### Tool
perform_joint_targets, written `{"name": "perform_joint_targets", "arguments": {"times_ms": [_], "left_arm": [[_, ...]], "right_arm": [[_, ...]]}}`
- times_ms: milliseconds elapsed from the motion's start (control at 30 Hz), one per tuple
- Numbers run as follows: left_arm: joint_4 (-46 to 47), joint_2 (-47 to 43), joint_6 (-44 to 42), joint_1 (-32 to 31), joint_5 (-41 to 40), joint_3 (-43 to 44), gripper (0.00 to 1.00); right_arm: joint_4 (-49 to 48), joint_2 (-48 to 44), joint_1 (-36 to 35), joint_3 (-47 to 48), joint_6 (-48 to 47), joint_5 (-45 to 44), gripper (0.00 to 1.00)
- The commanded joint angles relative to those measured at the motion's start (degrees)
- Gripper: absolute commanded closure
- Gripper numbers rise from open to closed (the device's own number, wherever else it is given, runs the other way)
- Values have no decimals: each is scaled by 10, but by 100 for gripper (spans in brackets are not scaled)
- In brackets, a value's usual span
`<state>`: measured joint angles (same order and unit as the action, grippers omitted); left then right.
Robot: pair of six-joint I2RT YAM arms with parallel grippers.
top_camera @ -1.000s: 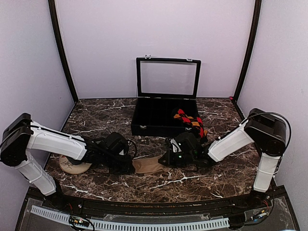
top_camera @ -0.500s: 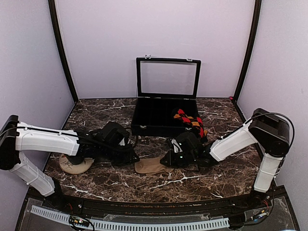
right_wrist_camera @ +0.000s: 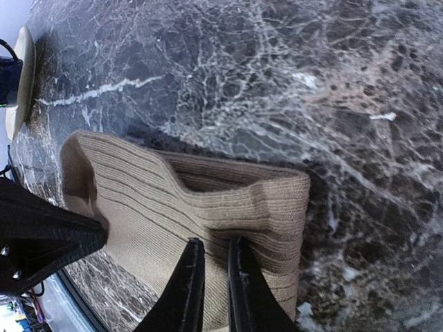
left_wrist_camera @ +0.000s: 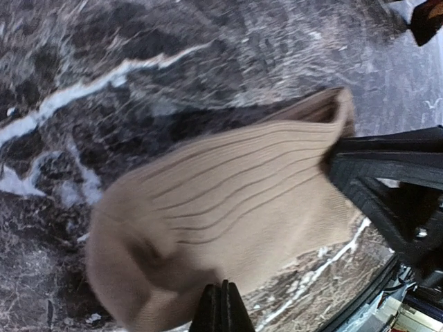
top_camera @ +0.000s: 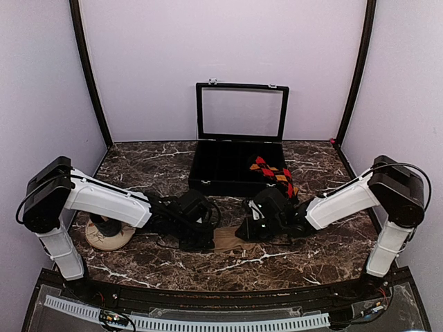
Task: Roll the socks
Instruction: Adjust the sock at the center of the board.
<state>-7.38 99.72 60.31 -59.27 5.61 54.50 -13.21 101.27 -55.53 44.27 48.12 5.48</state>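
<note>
The left arm reaches low across the table from its base, elbow folded back by the left wall, its white forearm running nearly level toward the middle. The right arm mirrors it, with the shoulder up by the right wall and the forearm sloping down and inward. Their wrists almost meet just in front of the case, close to the surface.

The table is dark brown marble with white veins. Plain pale lilac walls surround it, with black posts at the corners. At the back sits a black compartment case, its glass-paned lid standing upright. The argyle sock is draped over the case's right front corner. A pale round object lies near the left arm's base; I cannot tell what it is.

The tan sock lies flat between the two wrists, ribbed, with its cuff toward the right arm. The right gripper has its jaws narrow, with the cuff's ribbed fabric between them. The left gripper is fully closed, its tips at the sock's opposite end; I cannot tell whether any fabric is pinched.
</note>
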Motion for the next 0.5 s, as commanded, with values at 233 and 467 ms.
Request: {"name": "perform_joint_targets", "arguments": {"times_ms": [233,467], "left_arm": [[-54,13,16,-4,-13,6,100],[-61,33,-8,0,-22,17,100]], "right_arm": [[111,-59,-5,1,-55,-34,87],[143,-68,-8,-5,-78,-16,89]]}}
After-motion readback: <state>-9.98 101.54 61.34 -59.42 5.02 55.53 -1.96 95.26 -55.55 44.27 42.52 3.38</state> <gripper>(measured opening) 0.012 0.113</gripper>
